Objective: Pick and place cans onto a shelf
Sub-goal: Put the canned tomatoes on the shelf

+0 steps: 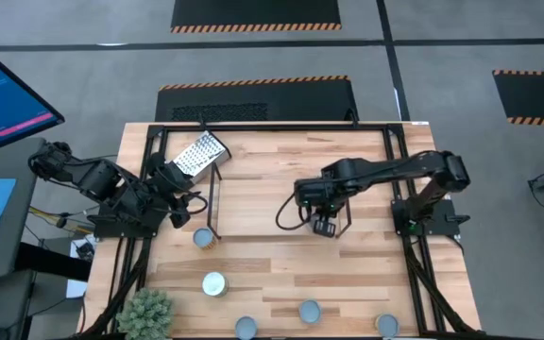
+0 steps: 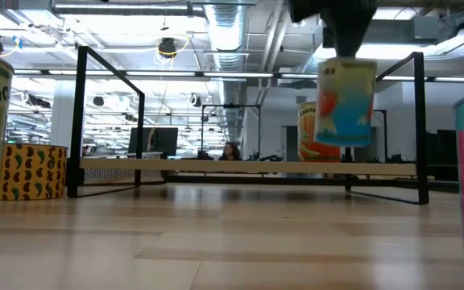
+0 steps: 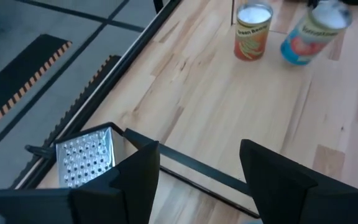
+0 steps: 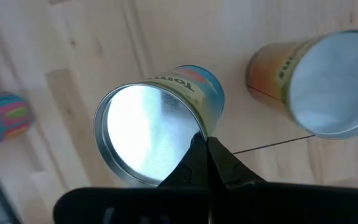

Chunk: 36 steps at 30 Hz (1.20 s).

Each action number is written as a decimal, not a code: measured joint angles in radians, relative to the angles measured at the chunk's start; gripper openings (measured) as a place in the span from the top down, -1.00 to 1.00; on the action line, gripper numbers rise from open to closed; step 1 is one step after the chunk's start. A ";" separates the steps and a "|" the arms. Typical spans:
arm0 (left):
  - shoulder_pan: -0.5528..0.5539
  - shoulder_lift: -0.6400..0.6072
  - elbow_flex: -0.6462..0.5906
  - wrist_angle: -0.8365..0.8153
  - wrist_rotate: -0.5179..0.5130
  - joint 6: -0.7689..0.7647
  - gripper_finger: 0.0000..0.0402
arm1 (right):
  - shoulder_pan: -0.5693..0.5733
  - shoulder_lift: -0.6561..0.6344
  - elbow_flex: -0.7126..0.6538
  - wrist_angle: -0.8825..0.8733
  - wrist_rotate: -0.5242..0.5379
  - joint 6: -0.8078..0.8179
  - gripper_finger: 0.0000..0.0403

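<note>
Two grippers were on record. Right gripper (image 1: 324, 227): over the shelf's (image 1: 281, 126) right end, fingers pinched on the rim of a blue tomato can (image 2: 345, 102), held clear of the wood. In the right wrist view its top sat open, the silver inside empty. Orange-sided can (image 2: 311, 129): upright on the wood just beside the held one, top open. Left gripper (image 1: 179, 196): at the shelf's left end near the perforated grater (image 1: 200, 154), fingers (image 3: 138, 177) spread and empty. Remaining stock on the table in front of the shelf: one can (image 1: 203, 238) beside the shelf's left front post, one pale-topped can (image 1: 213, 283) nearer the front, and three more (image 1: 309, 311) along the front edge. All were open. Small potted plant (image 1: 146, 313): front-left corner.
</note>
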 joint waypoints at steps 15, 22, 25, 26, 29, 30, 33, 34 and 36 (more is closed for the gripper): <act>0.000 0.000 0.000 0.021 0.000 -0.023 -0.06 | -0.066 0.027 -0.054 0.035 -0.005 -0.089 0.87; 0.000 0.000 0.000 0.021 -0.002 -0.021 -0.06 | -0.091 0.028 -0.054 0.034 0.000 -0.092 0.73; 0.000 0.000 0.000 0.020 -0.002 -0.020 -0.06 | -0.102 0.028 -0.054 0.034 0.001 -0.092 0.71; 0.000 0.000 0.000 0.020 -0.003 -0.020 -0.06 | -0.107 0.028 -0.054 0.034 0.002 -0.092 0.71; 0.000 0.000 0.000 0.020 -0.003 -0.020 -0.06 | -0.119 0.028 -0.054 0.035 0.003 -0.091 0.71; 0.000 0.000 0.000 0.020 -0.003 -0.020 -0.06 | -0.121 0.028 -0.052 0.033 0.001 -0.091 0.71; 0.000 0.000 0.000 0.020 -0.003 -0.019 -0.06 | -0.122 0.028 -0.018 0.030 0.001 -0.089 0.71; 0.000 0.000 0.000 0.020 -0.003 -0.019 -0.06 | -0.119 0.028 0.003 0.030 0.001 -0.089 0.71; 0.000 0.000 0.000 0.020 -0.003 -0.019 -0.06 | -0.109 0.028 0.050 0.028 0.000 -0.089 0.71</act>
